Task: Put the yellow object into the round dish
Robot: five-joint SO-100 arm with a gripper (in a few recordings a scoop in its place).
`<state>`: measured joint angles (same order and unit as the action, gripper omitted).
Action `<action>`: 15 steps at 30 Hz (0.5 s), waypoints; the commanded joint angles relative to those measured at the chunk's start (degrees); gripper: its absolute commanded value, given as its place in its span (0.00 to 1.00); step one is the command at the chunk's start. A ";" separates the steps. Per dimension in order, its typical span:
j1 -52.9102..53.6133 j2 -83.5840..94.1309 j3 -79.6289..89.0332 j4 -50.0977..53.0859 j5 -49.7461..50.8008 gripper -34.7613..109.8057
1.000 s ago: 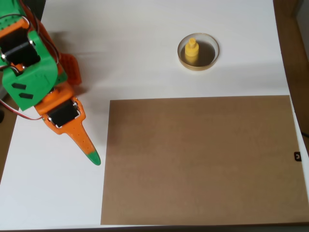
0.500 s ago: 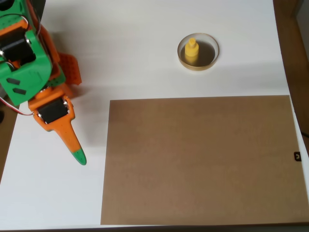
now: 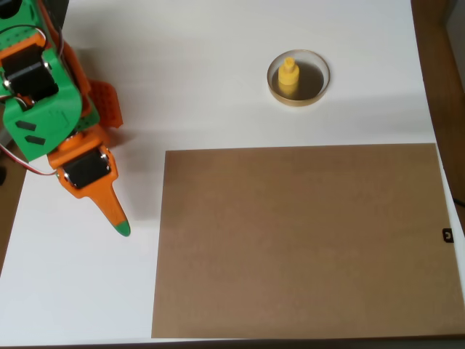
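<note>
The yellow object [image 3: 288,76] stands upright inside the round dish [image 3: 320,87], toward its left side, near the top centre of the white table in the overhead view. My orange and green gripper [image 3: 120,225] is far away at the left side of the table, its green-tipped fingers together and pointing down-right with nothing between them.
A large brown sheet [image 3: 301,240] covers the lower right of the white table [image 3: 218,73]. My green arm body [image 3: 40,109] fills the upper left corner. Wooden floor shows past the right edge.
My gripper has drawn back toward the upper left and its tip sits higher in the picture than before. The yellow object and the dish have not moved.
</note>
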<state>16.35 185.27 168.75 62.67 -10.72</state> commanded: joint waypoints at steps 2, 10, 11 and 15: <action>0.09 1.67 -0.35 0.00 -0.70 0.26; 0.09 1.67 0.09 -0.26 -6.59 0.24; 0.09 1.67 0.09 -0.26 -7.38 0.24; 1.32 1.67 0.09 -0.70 -4.66 0.24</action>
<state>16.17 185.27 168.75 62.67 -16.08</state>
